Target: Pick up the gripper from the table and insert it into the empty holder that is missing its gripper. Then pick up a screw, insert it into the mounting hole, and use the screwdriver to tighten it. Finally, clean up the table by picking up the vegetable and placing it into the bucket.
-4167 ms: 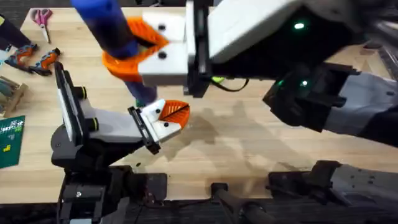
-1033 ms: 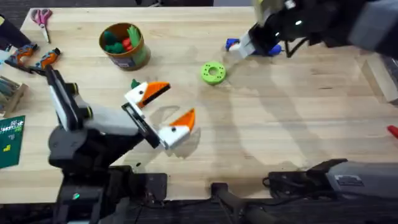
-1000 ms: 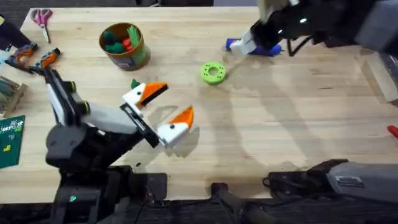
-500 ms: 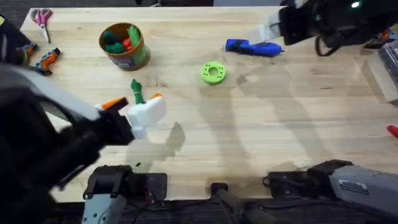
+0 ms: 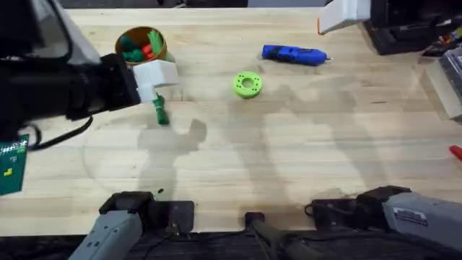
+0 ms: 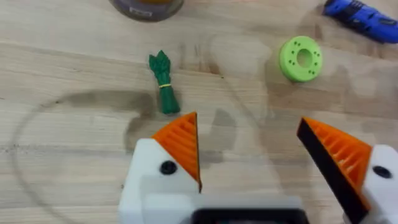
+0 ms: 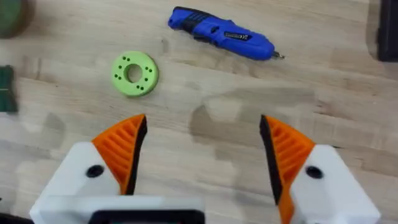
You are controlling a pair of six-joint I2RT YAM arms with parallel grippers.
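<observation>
You are at the cleanup step: your left gripper [image 6: 249,149], jaws wide and empty, hovers near the vegetable [image 6: 163,90], just near-right of the bucket [image 5: 142,43]. Lower onto it. Right gripper [image 7: 202,152] gapes empty.

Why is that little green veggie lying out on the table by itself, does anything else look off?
The green vegetable lies loose on the wood just in front of the bucket, which already holds other toy vegetables, so it looks left out. The blue screwdriver lies flat, and the green ring sits beside it. Nothing looks spilled or broken.
</observation>
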